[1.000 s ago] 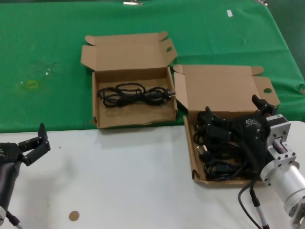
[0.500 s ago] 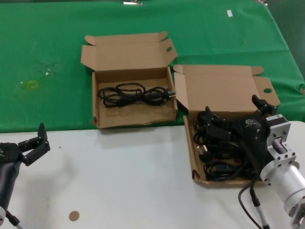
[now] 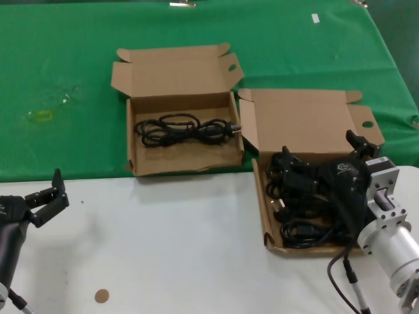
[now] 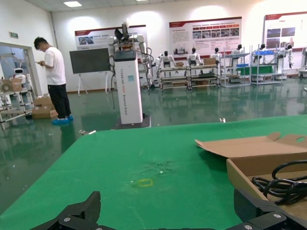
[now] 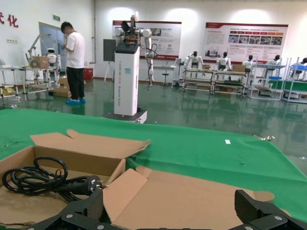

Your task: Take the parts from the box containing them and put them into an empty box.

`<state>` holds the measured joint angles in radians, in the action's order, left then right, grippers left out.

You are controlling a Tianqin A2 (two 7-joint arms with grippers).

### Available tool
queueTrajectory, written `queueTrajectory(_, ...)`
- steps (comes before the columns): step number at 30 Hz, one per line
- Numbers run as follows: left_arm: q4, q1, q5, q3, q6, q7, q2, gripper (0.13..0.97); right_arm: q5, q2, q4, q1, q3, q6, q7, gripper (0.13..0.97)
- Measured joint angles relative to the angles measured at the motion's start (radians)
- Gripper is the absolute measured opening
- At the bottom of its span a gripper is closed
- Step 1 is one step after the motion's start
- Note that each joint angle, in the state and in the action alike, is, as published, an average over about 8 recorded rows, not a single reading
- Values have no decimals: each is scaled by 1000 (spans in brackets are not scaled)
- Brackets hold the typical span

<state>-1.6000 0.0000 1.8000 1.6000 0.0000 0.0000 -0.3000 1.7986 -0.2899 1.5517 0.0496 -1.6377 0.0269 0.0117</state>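
The box containing the parts point(image 3: 262, 216) sits at the right, lid up, with a round hole in its side flap. Several black power cords point(image 3: 301, 229) are piled in it. My right gripper point(image 3: 319, 148) hovers over that pile, open, nothing between its fingers; its wrist view looks at the raised lid point(image 5: 192, 201). The other box point(image 3: 131, 150), with a wavy front wall and an oval flap hole, stands to the left on the green cloth and holds one looped cord point(image 3: 183, 129) point(image 5: 43, 179) point(image 4: 283, 179). My left gripper point(image 3: 44, 190) point(image 4: 168, 211) waits open at the near left.
Green cloth point(image 3: 65, 65) covers the far half; the near half is white table point(image 3: 163, 248). A small brown disc point(image 3: 101, 296) lies near the front edge. A yellow mark point(image 3: 40, 116) shows on the cloth at far left. The right arm's cable point(image 3: 340, 275) hangs by the box's near corner.
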Motion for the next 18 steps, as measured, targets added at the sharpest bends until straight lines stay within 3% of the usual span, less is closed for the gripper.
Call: queueTrajectory(18,0,0,0,0,0,0,0,966,0,0,0,0,0,0,0,966)
